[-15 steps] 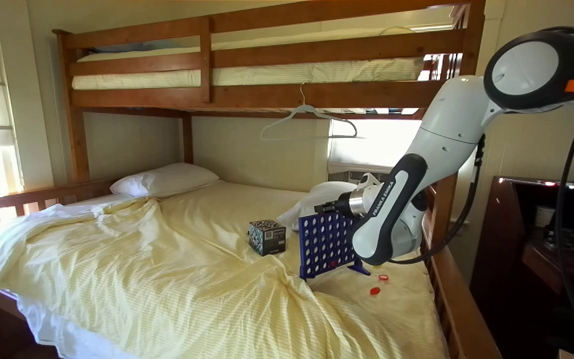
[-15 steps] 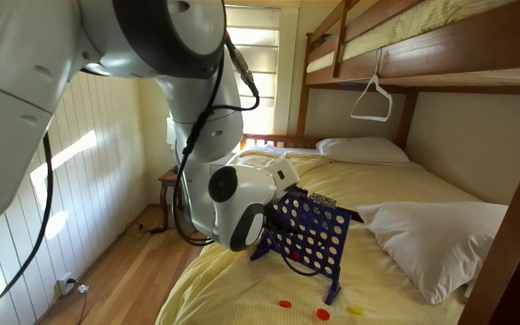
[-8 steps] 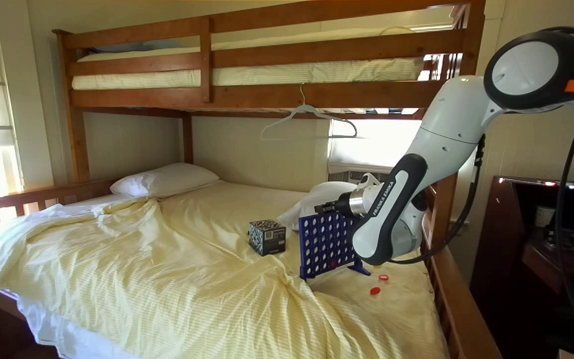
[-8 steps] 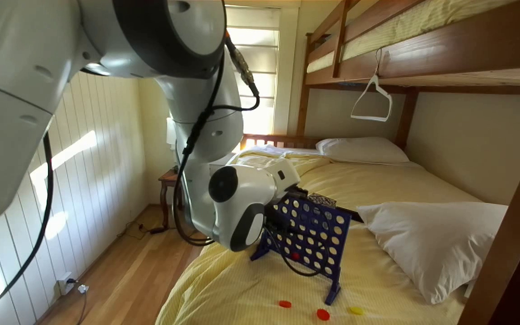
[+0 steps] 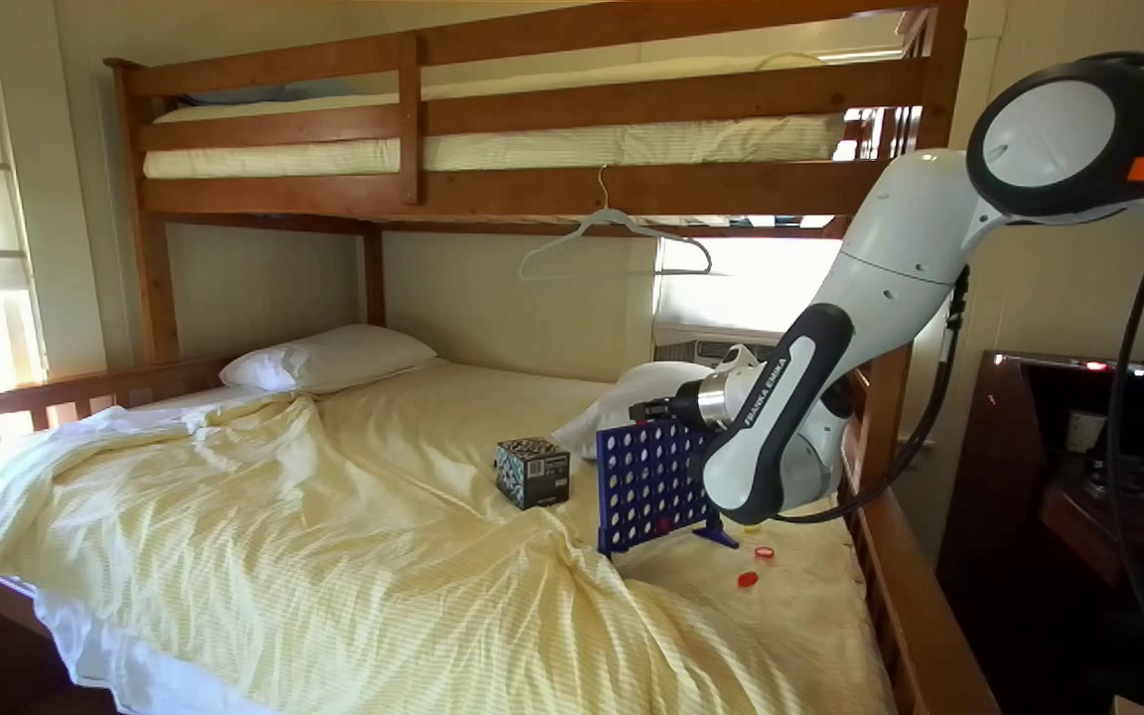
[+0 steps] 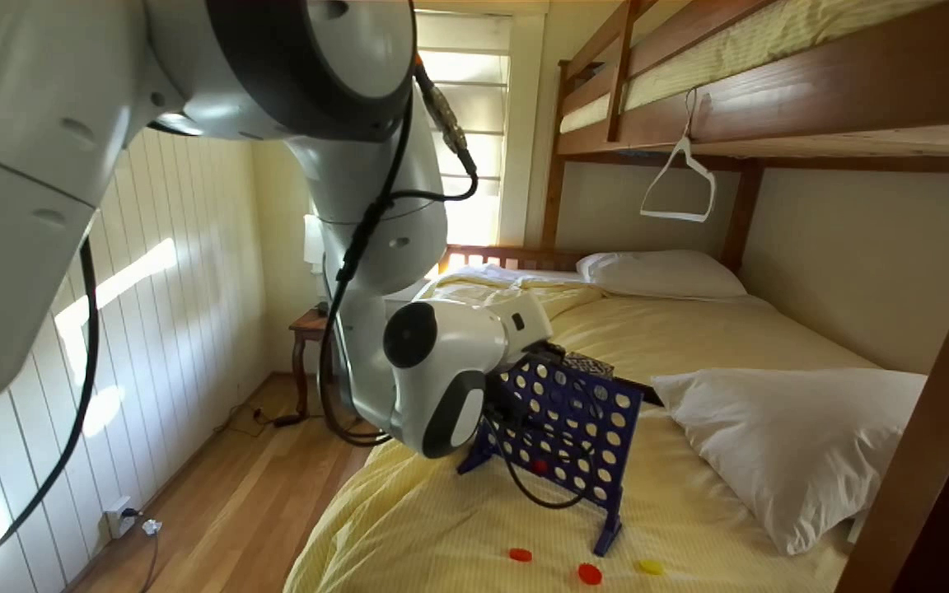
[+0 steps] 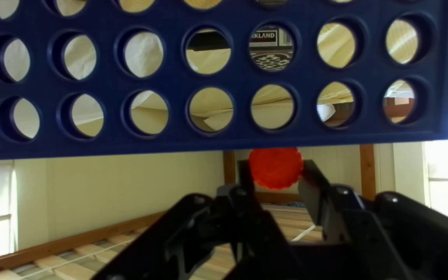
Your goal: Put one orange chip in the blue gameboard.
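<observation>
Now the hand, clamped on the orange chip at the top edge of the blue gameboard, has shifted slightly (whether the chip has begun to enter, I can't tell). That looks like aligning before release.

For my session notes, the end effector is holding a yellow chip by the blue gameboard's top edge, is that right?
Not quite: the chip is orange-red, not yellow. The wrist view shows the end effector holding it by the top edge of the blue gameboard, as you said.
</observation>
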Tool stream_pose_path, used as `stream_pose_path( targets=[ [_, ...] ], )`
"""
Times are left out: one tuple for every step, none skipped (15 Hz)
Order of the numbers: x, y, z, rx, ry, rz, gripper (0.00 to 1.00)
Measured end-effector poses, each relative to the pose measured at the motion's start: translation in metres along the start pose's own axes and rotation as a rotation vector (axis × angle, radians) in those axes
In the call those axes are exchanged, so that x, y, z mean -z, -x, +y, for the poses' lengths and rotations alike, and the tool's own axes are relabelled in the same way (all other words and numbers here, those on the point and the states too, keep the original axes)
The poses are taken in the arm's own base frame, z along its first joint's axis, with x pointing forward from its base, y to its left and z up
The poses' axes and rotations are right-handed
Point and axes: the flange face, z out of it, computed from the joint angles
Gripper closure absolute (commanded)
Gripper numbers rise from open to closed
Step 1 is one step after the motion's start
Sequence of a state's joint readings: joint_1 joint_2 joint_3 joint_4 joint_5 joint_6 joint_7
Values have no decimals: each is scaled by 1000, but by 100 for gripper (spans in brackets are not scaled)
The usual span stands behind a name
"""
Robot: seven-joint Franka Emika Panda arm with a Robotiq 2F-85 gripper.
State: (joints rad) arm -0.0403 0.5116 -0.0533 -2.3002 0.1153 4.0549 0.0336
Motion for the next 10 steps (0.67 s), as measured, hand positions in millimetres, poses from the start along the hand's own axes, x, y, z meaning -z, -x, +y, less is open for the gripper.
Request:
stream_pose_path(
  targets=[
    [0,0,1,-10,1,0,90],
    [0,0,1,-18,1,0,90],
    [0,0,1,-21,2,0,90],
    [0,0,1,-21,2,0,90],
    [0,0,1,-21,2,-1,90],
    [1,0,2,-21,2,-2,90],
    [1,1,2,-21,3,-7,90],
    [2,3,2,-21,4,-22,90],
    [3,2,2,-20,2,-28,90],
    [4,1,2,-19,0,-38,90]
  ],
)
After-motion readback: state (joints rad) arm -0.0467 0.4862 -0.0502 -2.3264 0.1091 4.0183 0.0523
